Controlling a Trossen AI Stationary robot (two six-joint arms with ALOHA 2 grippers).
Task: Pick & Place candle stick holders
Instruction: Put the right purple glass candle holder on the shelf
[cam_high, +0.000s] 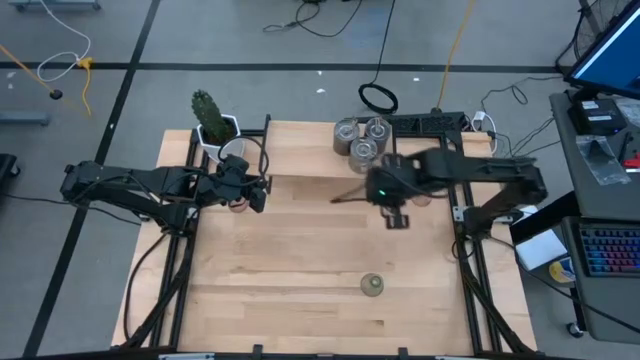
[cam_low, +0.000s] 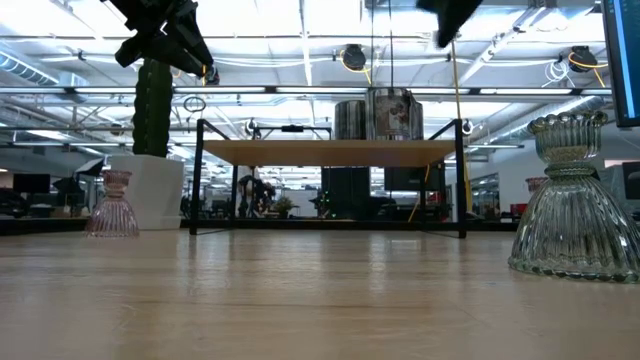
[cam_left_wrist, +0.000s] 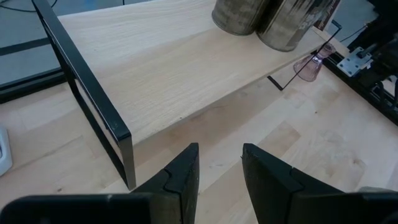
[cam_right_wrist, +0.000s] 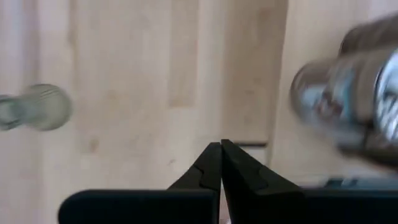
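From above, going left to right, I count one cactus in a white pot at the counter's back left corner, then three silvery metal candle stick holders bunched together on the raised wooden shelf along the back edge, and one olive-green holder standing alone near the front edge, well apart from everything else. The pinkish glass holders are harder to count from overhead: one shows at my left gripper, near its tip, and one pink holder stands on the counter beside the far end of the shelf, near my right arm's base. At counter height I see one pink holder next to the white pot on the left and the green glass one close on the right, both upright. My left gripper hangs just in front of the shelf's left end with its jaws a little apart, a narrow gap between them and nothing in that gap. My right gripper sits above the bare middle of the counter, just in front of the three metal holders, with its jaws pressed fully together, empty and touching nothing.
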